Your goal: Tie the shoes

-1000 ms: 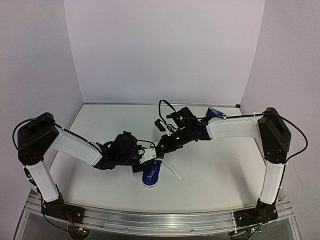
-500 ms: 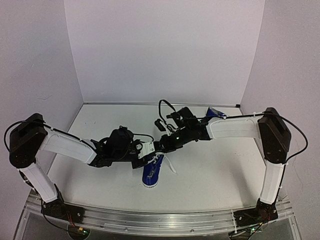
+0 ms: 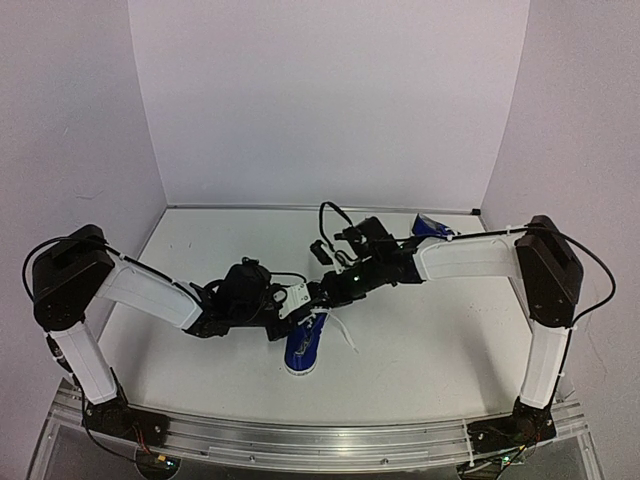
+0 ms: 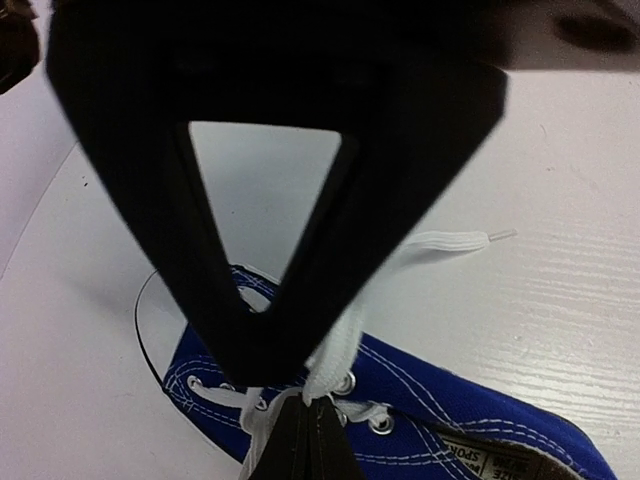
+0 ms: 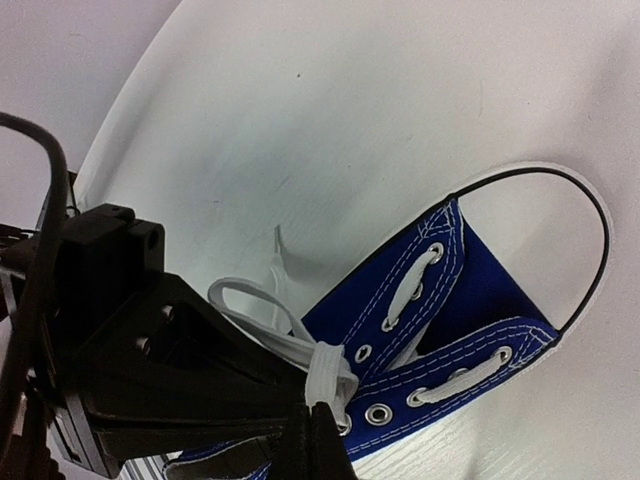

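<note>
Step in hand: forming or tightening the knot on the near shoe. Both arms meet over it.

Left end effector (image 4: 306, 405): fingers together, clamped on a strand of the white lace (image 4: 345, 330) just above the eyelets. One free tail of the lace runs out across the table (image 3: 430, 350) and lies flat.

Near shoe (image 3: 302, 350): blue, on the table centre-front, heel toward the arm bases, directly below the two end effectors. In the wrist views the tongue area is open and the upper eyelets are slack. No finished bow is visible.

Right end effector (image 5: 318, 412): fingers together, also pinching white lace at the throat of the shoe, almost touching the left one. A small loop of lace shows beside it in the right wrist view. Cannot tell whether the two hold separate strands or one.

Far shoe (image 3: 430, 225): only a blue corner shows behind the right arm, near the back wall. Looks untouched.

Next move, by judgement: draw the two grips apart sideways to cinch, keeping the shoe from lifting. Slip of the thin lace is the risk.

Versus a second ago: the left end effector has closed fully and moved up from the shoe toward the right one. The loose tail on the table has been drawn in shorter. The right arm has barely moved.
</note>
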